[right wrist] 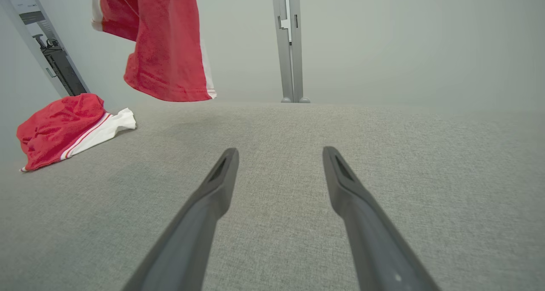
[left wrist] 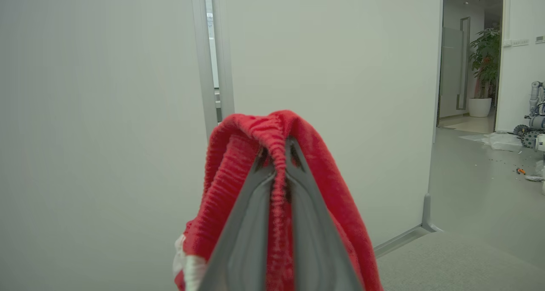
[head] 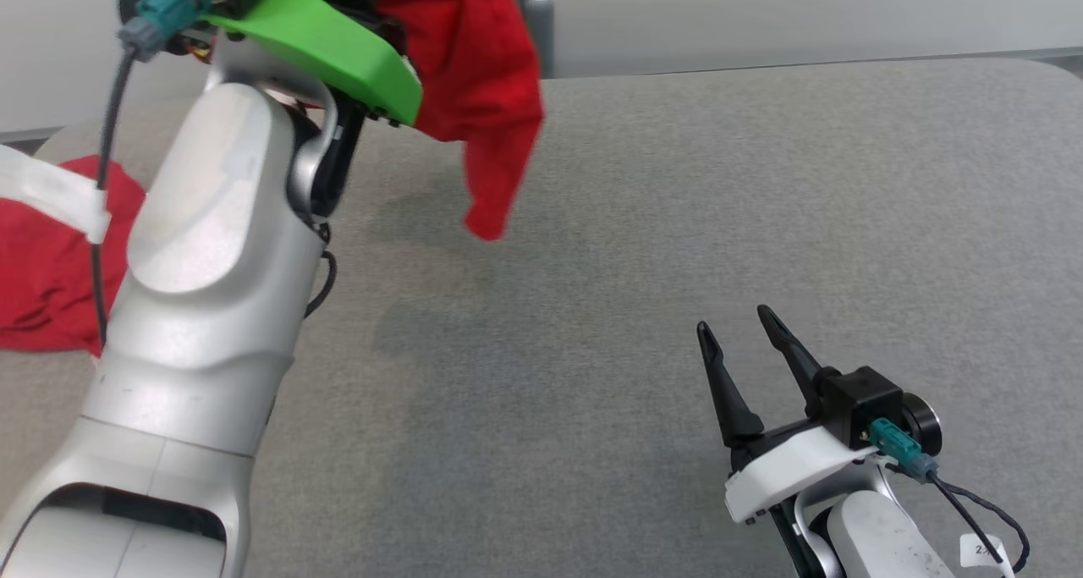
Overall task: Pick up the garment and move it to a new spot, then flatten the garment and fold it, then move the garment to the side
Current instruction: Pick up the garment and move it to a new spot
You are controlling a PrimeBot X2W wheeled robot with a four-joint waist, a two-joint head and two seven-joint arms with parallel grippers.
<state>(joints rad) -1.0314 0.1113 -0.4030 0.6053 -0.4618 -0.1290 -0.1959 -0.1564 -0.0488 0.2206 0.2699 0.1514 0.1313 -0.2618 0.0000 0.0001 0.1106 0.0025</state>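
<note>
Evidently for carrying, the left gripper (left wrist: 279, 154) clamps the red shorts (head: 474, 79) high at upper left, clear of the table (head: 761, 180); the right gripper (head: 734, 322) rests spread wide, empty

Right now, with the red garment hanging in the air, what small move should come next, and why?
Probably carry the garment rightward and lower it onto the bare table: the left fingers are shut on it, it hangs clear of the surface, and the right fingers stand open.
</note>
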